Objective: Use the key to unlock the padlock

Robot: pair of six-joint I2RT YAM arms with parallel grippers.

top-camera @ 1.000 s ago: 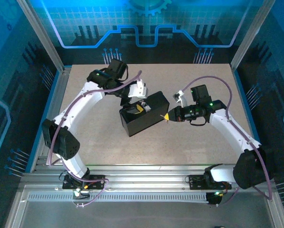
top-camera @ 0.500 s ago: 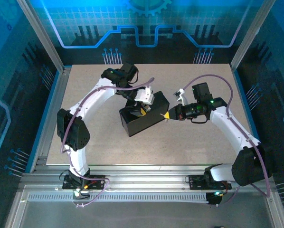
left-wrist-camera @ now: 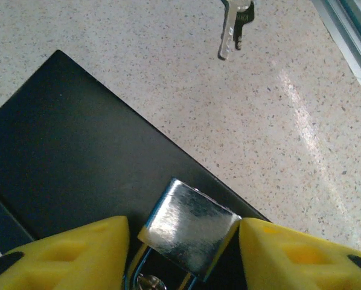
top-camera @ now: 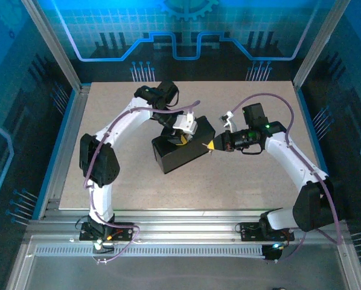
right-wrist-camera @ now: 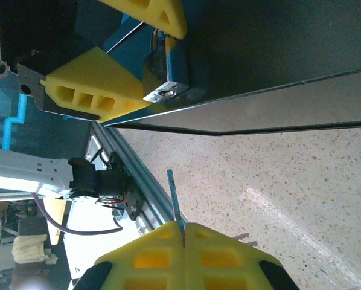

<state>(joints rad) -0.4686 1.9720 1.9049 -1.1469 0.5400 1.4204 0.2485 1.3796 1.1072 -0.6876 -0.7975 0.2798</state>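
The small silvery padlock (left-wrist-camera: 189, 226) lies on the dark box (left-wrist-camera: 66, 139), its shackle toward the camera. My left gripper (left-wrist-camera: 183, 228) is open and straddles it. The right yellow finger (left-wrist-camera: 289, 254) touches the lock's corner, and a narrow dark gap remains at the left finger (left-wrist-camera: 78, 251). My right gripper (right-wrist-camera: 185, 225) is shut on the key (right-wrist-camera: 174, 193), whose thin blade sticks out edge-on toward the padlock (right-wrist-camera: 165, 75). The key (left-wrist-camera: 229, 33) also shows at the top of the left wrist view. From above, the right gripper (top-camera: 212, 145) sits just off the box's right corner.
The box (top-camera: 183, 151) sits mid-table on the speckled tabletop (top-camera: 241, 181). An aluminium rail (left-wrist-camera: 349, 24) borders the table's edge. A spare key end (right-wrist-camera: 247, 238) hangs beside my right fingers. Open tabletop lies in front of and behind the box.
My left arm swung right and brought its gripper down over the box; its jaws have narrowed around the padlock. The right gripper edged slightly toward the box, still shut on the key.
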